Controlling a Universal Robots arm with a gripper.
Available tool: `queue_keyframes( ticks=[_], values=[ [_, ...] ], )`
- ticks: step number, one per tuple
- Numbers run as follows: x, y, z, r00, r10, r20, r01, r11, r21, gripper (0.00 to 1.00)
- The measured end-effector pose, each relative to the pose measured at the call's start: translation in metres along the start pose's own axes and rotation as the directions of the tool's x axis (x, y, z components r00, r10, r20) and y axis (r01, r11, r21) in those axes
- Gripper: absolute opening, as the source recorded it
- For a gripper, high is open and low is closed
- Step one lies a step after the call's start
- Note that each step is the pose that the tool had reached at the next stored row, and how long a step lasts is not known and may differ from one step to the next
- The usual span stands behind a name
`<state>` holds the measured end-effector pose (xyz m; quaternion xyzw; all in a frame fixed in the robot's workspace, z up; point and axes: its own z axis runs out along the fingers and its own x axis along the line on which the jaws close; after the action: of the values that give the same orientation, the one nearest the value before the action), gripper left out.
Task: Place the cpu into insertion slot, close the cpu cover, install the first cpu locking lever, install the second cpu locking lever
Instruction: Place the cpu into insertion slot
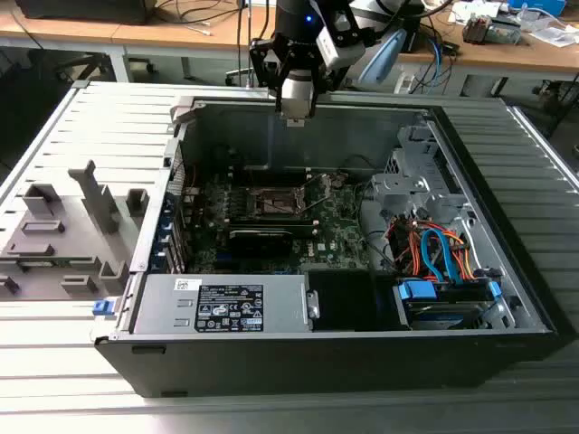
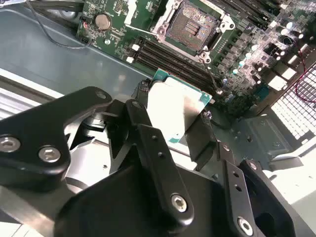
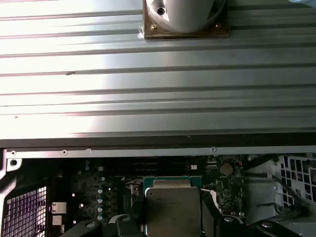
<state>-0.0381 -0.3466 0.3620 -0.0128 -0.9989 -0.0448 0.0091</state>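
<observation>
Over the far wall of the open computer case (image 1: 344, 362) | gripper (image 1: 295, 110) clamped on the chip (image 2: 180, 98), held above the board, touching nothing else | socket (image 2: 191, 27) bare, nearer the case's middle | step: placing the chip, judged early | seating likely calls for squaring chip to socket, kept level.
</observation>
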Motion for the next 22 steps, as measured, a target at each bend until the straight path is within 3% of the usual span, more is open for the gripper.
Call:
queue_keyframes(
  ticks=[15, 22],
  values=[
    [0.0002, -0.0043, 0.0003, 1.0, 0.0, 0.0001, 0.0, 1.0, 0.0, 0.54],
    [0.0001, -0.0052, 0.0052, 1.0, 0.0, 0.0, 0.0, 1.0, 0.0, 0.54]
  ],
)
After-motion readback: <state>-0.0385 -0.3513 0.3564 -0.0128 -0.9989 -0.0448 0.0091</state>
